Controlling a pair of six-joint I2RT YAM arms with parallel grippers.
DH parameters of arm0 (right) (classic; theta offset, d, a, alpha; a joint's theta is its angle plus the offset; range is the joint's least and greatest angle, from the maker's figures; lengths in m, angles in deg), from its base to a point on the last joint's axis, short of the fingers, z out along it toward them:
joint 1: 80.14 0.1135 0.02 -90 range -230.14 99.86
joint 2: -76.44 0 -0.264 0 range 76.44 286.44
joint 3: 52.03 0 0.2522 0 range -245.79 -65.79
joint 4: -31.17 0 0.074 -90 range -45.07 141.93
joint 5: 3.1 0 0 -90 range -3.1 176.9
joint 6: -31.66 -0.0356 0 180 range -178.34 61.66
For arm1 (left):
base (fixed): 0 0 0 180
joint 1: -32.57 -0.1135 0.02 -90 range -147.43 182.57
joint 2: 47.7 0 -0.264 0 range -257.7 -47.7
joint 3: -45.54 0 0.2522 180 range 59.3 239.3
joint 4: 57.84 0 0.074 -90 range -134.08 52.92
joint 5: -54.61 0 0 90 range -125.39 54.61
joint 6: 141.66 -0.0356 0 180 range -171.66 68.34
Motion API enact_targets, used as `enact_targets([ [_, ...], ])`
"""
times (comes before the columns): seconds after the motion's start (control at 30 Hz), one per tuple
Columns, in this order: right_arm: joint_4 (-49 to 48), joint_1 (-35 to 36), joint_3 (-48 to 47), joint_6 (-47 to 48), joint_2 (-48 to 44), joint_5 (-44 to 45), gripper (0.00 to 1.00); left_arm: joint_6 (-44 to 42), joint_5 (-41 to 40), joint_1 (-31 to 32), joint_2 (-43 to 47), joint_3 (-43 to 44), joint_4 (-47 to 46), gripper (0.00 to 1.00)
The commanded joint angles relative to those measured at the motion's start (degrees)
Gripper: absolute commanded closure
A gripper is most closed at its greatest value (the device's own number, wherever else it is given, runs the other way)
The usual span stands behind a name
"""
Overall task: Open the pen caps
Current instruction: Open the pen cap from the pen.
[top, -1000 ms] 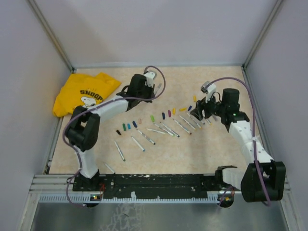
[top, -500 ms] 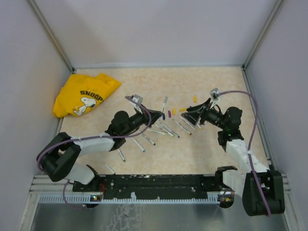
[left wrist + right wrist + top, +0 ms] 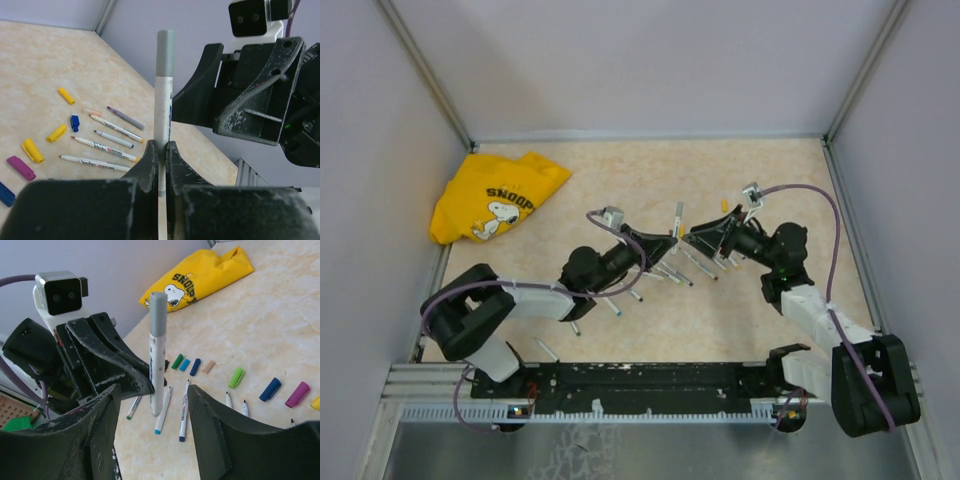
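My left gripper is shut on a white pen barrel and holds it upright above the table, its grey cap on top. In the top view the left gripper and the pen are at mid table. My right gripper is open, with the pen and its grey cap just ahead of the jaws and untouched. It faces the pen from the right. Loose caps lie on the table: green, lime, purple, yellow.
Several uncapped pens lie in a row on the table under the grippers, also in the right wrist view. A yellow Snoopy cloth lies at the back left. Grey walls stand on three sides, and a rail runs along the near edge.
My left gripper has carried the pen up and forward from the back and rightward to mid table. My right gripper has moved left to face it, still open.
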Motion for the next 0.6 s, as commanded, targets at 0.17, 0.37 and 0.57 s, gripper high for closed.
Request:
enact_targets([
  [0.17,-5.36,2.69,-0.02,0.91,0.62,2.82,0.50,2.10,-1.14,3.45,-4.18,1.88,-6.25,1.00],
  [0.37,-1.44,4.00,-1.23,3.20,1.89,4.04,0.55,2.03,-1.78,4.34,-4.68,2.16,-7.01,1.00],
  [0.57,-1.19,4.64,-1.49,4.44,2.13,3.09,0.84,1.92,-2.07,4.61,-5.07,2.25,-7.38,1.00],
])
